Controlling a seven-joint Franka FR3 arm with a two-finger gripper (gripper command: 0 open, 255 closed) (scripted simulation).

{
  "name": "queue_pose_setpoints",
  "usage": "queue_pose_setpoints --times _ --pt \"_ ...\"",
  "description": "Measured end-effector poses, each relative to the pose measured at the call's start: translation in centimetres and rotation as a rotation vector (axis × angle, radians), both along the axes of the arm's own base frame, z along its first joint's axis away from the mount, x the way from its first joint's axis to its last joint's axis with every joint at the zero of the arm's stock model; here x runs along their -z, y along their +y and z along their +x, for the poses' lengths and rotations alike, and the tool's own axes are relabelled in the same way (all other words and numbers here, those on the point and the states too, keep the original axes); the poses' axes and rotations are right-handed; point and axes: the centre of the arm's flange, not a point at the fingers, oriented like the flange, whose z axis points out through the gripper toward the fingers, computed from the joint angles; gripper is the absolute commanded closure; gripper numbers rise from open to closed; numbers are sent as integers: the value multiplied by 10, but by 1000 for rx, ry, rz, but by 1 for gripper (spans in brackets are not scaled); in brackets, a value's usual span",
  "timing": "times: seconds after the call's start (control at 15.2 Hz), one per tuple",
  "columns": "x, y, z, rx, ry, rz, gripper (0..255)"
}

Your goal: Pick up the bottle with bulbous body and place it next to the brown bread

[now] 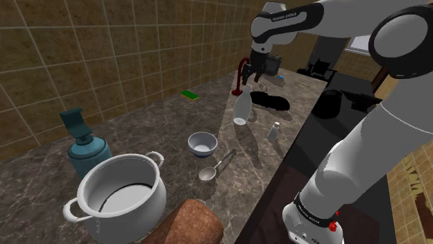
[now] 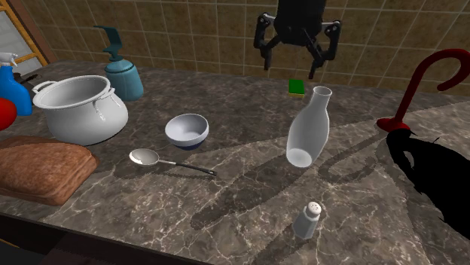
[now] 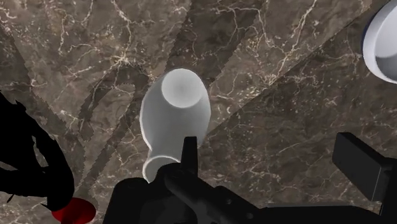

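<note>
The tool (image 3: 267, 143) is nearest the wrist camera. Its two black fingers (image 3: 189, 153) stand wide apart and clamp nothing. In the second exterior view the tool (image 2: 288, 68) hangs just above the one bottle (image 2: 307, 132), its tips a little higher than the bottle's mouth, and no contact shows. The shoulder view also shows the tool (image 1: 258, 80) over the bottle (image 1: 241, 109).

The bottle is pale and whitish, with a narrow neck and a swollen body. It stands on its base on the dark marbled desk (image 2: 241, 196). In the wrist view the bottle (image 3: 175, 114) sits right beside one finger, which overlaps its neck end.

Near the bottle, towards the tiled wall, lies one green sponge (image 2: 297, 87). On the second exterior view's right one red hooked pipe (image 2: 422, 83) rises beside one flat black shape (image 2: 429, 181). One small shaker (image 2: 307, 218) stands nearer the desk's front edge.

On the second exterior view's left of the bottle sits one white bowl (image 2: 187, 129), and one spoon (image 2: 147, 156) lies just in front of it. Beyond these stands one grey pot (image 2: 83, 117) with two handles, and behind the pot is one teal pump dispenser (image 2: 120, 71). One blue spray bottle (image 2: 13, 83) shows at the left edge.

One loaf of brown bread (image 2: 41, 169) lies at the desk's front left corner. It is just beside the pot and well apart from the bottle.
</note>
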Motion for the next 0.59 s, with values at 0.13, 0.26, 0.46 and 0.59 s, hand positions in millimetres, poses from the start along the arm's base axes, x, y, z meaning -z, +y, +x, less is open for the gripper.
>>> queue_pose_setpoints --times 0.13,0.26,0.46,0.59 --pt "11 -18 13 4 7 -1 0" --pt "22 -39 25 7 14 -3 0" --pt "41 -68 45 12 25 -6 0" --pt "51 -81 52 14 29 -7 0"
